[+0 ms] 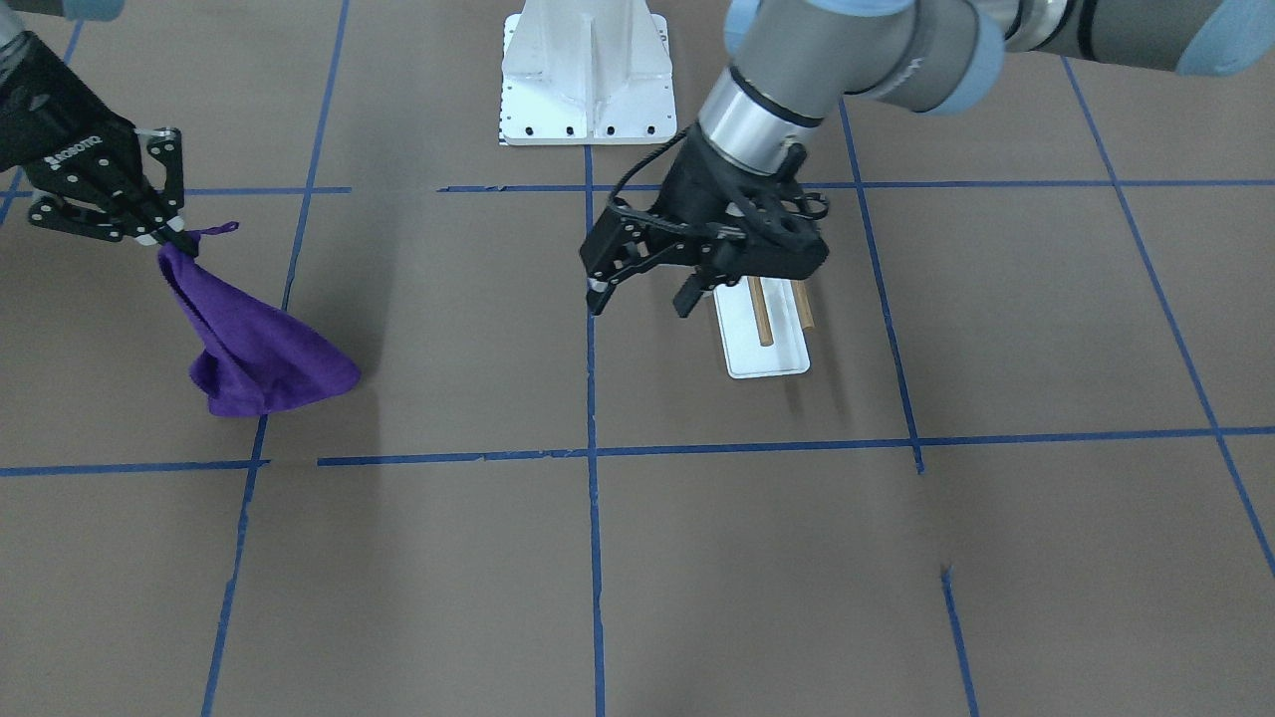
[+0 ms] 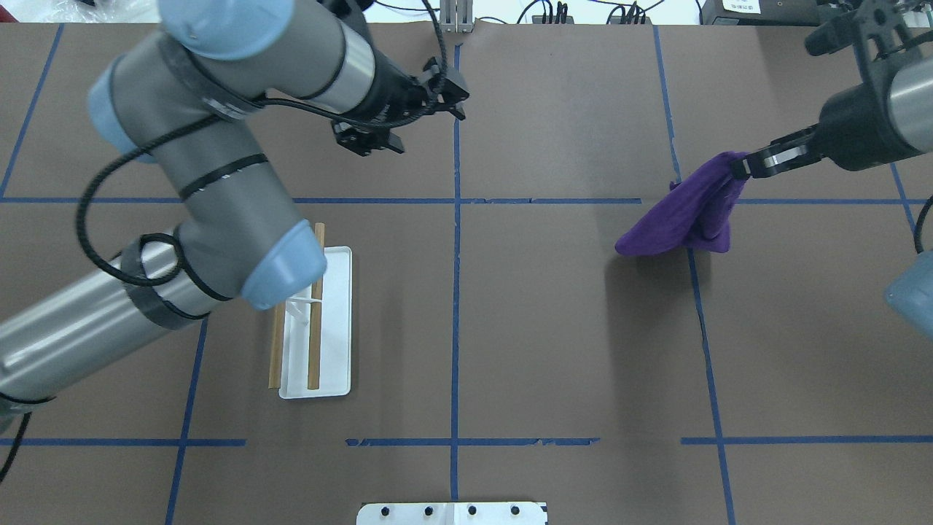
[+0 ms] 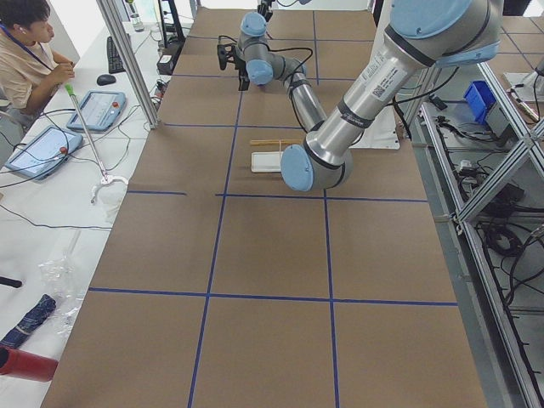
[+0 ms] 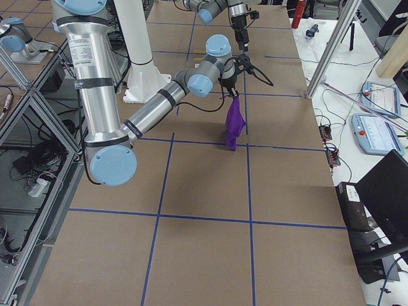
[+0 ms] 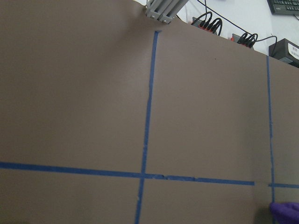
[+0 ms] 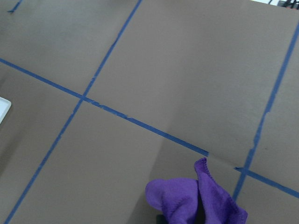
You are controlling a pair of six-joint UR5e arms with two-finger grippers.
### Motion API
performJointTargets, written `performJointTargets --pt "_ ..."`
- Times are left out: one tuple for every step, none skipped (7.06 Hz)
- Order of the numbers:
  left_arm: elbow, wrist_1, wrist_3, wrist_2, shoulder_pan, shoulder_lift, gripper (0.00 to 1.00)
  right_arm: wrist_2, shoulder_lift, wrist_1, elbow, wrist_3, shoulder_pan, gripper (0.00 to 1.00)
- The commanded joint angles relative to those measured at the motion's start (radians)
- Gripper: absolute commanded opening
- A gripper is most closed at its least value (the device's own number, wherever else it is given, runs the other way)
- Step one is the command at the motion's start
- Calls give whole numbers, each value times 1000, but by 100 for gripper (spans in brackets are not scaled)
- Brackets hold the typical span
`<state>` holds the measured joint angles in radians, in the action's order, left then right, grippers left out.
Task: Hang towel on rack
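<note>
The purple towel (image 1: 261,351) hangs bunched from my right gripper (image 1: 175,239), which is shut on its top corner; its lower end hangs above the table. It also shows in the overhead view (image 2: 685,219) below my right gripper (image 2: 745,166), and in the right wrist view (image 6: 196,201). The rack (image 1: 763,344) is a white tray with two wooden rods, seen overhead on the left side of the table (image 2: 321,328). My left gripper (image 1: 642,297) is open and empty, hovering beside the rack, far from the towel.
The white robot base plate (image 1: 588,80) sits at the table's robot-side edge. Blue tape lines grid the brown table (image 2: 554,328). My left arm's elbow (image 2: 280,270) hangs over the rack. An operator (image 3: 25,51) sits beyond the table's far side.
</note>
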<state>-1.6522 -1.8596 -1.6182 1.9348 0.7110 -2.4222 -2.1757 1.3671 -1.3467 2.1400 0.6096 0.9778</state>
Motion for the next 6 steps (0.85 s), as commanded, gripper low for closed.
performJointTargets --pt "72 2 -144 -48 -59 -77 65 141 -148 -106 14 22 -141 0" --pt "71 2 -164 -48 -71 -75 65 221 -193 -147 27 32 -201 0" --pt "69 3 -181 -46 -73 -74 66 270 -239 -204 35 57 -243 0" --pt "66 46 -181 -46 -73 -67 68 301 -256 -215 38 64 -264 0" --pt "57 77 -181 -43 -73 -67 70 351 -260 -213 38 65 -296 0" --pt "45 77 -181 -37 -76 -39 73 367 -275 -215 38 64 -304 0"
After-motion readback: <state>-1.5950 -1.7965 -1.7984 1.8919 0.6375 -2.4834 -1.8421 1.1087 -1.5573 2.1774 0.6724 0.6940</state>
